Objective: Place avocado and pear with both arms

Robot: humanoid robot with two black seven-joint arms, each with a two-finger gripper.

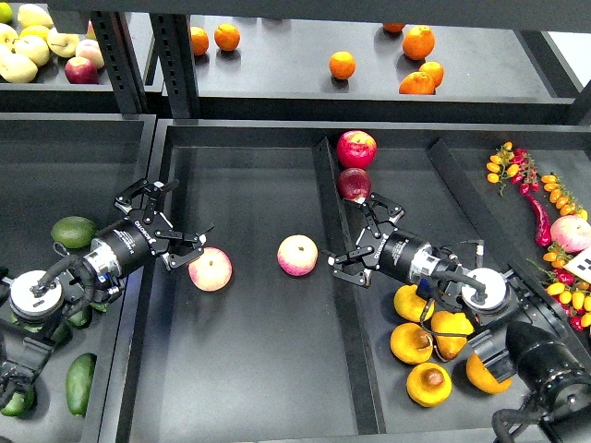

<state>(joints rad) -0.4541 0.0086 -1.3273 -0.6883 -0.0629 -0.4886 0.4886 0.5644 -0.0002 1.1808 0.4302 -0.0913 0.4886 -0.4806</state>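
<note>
Both sets of fingers spread wide and empty: the left gripper point(164, 224) beside an apple point(211, 269), the right gripper point(355, 242) near the pears point(413, 343). Each should center over its fruit before closing.

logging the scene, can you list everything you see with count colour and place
oranges: about seven, orange, top shelf centre and right
pale apples: a pile, yellow-green with one red, top shelf left
red apples: two, red, by the divider at the back of the right tray
pink-yellow apples: two, middle tray; one beside the left gripper
pears: about six, golden yellow, lower right tray
green fruits: several, green, left tray; no dark avocado clearly told
small tomatoes and chillies: clusters, red and orange, far right
pink apple: one, far right
left gripper: black, open, empty, over the middle tray's left edge
right gripper: black, open, empty, over the divider
</note>
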